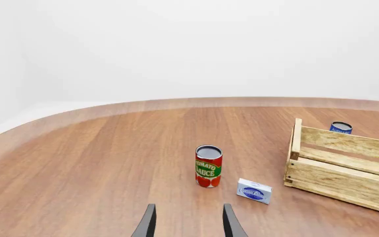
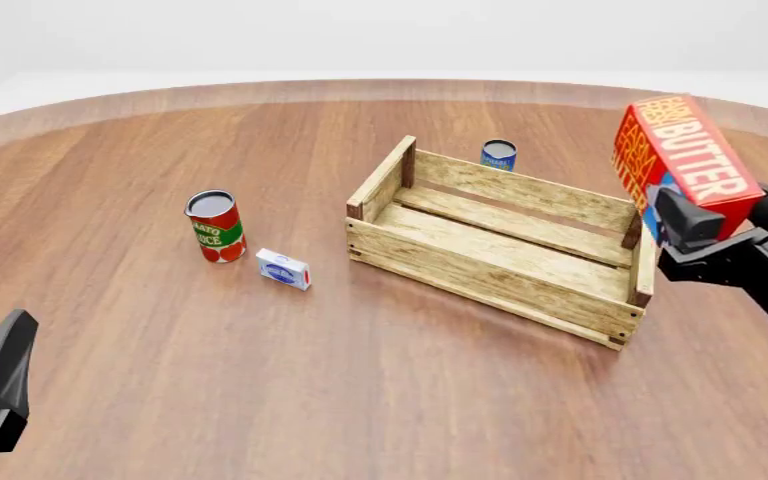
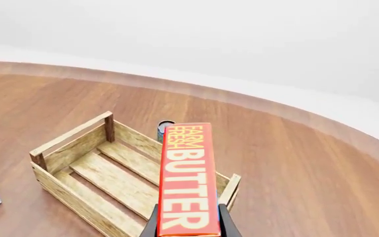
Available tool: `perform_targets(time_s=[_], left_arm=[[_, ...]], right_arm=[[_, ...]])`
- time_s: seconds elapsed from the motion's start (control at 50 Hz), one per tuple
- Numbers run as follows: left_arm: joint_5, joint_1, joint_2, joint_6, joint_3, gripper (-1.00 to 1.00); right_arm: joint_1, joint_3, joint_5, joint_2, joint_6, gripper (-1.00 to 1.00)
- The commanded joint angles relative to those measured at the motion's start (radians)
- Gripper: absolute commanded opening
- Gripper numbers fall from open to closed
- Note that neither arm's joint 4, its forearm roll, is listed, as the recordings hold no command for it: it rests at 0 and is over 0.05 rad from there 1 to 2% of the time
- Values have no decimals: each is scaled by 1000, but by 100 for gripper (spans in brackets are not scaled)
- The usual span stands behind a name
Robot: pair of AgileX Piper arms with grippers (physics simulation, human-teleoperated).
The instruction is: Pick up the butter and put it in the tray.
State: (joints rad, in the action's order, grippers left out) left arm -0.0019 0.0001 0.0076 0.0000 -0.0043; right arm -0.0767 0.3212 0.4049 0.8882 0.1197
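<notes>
— How far along is it, from where you stand?

— About halfway, I'd judge. The right tool (image 2: 688, 232) is pinching the butter (image 2: 684, 152) by its lower end, and the carton is up off the desk (image 2: 157, 350), held in the air just beyond the right-hand end of the tray (image 2: 491, 270). The lift is done; carrying it over the slats, lowering it and letting go are not.

— So nothing in the tray?

— Nothing that I can see; the slatted floor is bare in the right wrist view.

— And the other arm?

— The left tool (image 1: 188, 222) hangs low near the desk's near-left side, its two fingers spread with nothing between them. It points towards a can (image 1: 208, 166) and a small blue-white box (image 1: 254, 191), touching neither.

— Can you read anything?

— The carton says "FARM FRESH" in yellow, then "BUTTER" in big white letters. The red can reads "TOMATO SAUCE". The little box has a blue oval mark, its wording too small to make out. A blue can (image 2: 498, 154) stands behind the tray; its label is unreadable too.
</notes>
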Motion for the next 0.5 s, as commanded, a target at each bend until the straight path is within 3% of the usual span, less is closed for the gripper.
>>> perform_targets(time_s=[0.02, 0.5], left_arm=[[0, 0, 0, 0, 0, 100], [0, 0, 0, 0, 0, 100]], right_arm=[[-28, 48, 45, 62, -22, -100], [-69, 89, 115, 185, -41, -100]])
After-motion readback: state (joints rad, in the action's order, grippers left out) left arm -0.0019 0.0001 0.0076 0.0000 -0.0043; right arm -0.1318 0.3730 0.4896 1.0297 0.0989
